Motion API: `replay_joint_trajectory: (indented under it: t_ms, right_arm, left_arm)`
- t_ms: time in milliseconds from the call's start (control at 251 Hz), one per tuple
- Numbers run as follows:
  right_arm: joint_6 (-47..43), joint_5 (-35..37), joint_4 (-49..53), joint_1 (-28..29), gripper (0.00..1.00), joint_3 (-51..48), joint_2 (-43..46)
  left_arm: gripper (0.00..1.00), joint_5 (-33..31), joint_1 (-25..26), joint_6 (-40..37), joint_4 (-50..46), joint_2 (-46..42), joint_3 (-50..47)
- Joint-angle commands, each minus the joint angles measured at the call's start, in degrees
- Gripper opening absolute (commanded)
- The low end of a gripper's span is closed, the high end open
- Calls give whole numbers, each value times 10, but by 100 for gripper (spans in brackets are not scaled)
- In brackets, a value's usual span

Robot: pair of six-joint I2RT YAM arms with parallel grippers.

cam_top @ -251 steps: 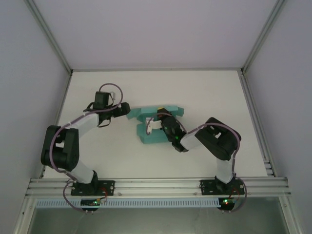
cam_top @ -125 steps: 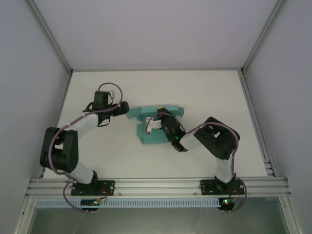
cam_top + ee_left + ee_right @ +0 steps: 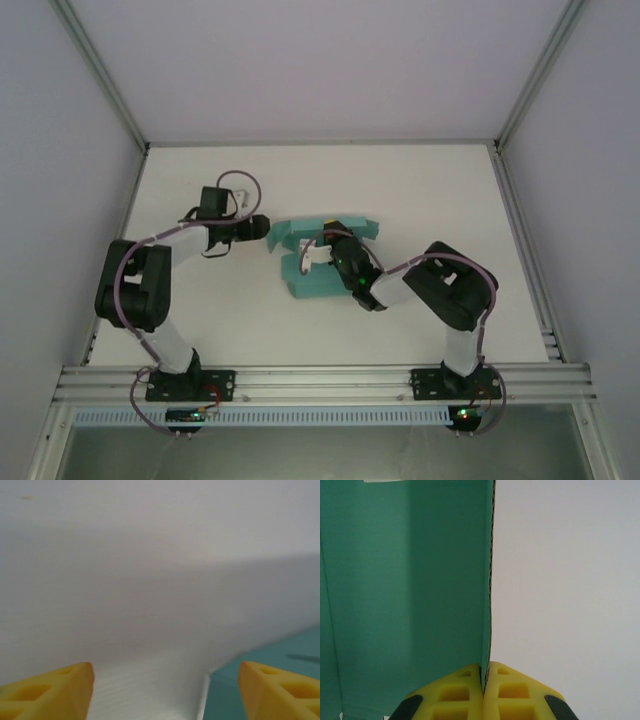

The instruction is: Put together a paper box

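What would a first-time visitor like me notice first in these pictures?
The teal-green paper box, partly folded, stands out in the middle of the white table. The yellow-tipped right gripper pinches one upright wall of it, seen edge-on in the right wrist view. The left gripper is open, close to the box's left edge.

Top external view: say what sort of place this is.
Probably a lab robot test cell: white table, plain enclosure walls, aluminium rail along the near edge, teal paper box as workpiece.
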State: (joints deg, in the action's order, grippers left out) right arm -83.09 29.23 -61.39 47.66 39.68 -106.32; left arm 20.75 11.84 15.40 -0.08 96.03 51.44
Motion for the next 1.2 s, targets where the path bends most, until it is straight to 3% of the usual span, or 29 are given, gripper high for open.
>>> replay_joint_trajectory:
  t_ms: [0, 104, 172, 531, 623, 894, 1197]
  right_arm:
    - [13, 13, 48, 5, 0, -1, 13]
    - [19, 15, 54, 7, 0, -1, 19]
    - [24, 16, 56, 7, 0, -1, 20]
    - [41, 21, 103, 7, 0, 7, 19]
    - [44, 18, 113, 3, 0, 8, 25]
    - [94, -3, 206, -10, 0, 40, 29]
    - [97, -5, 212, -17, 0, 47, 21]
  left_arm:
    - [67, 91, 14, -33, 74, -50, -54]
    - [66, 99, 39, -42, 123, -84, -97]
    - [64, 72, 60, -49, 145, -94, -113]
    - [59, 35, 111, -44, 221, -74, -137]
    - [59, -17, 109, -14, 176, -72, -109]
    - [58, 55, 115, 92, 101, -42, -24]
    - [57, 4, 115, 101, 36, 14, 30]
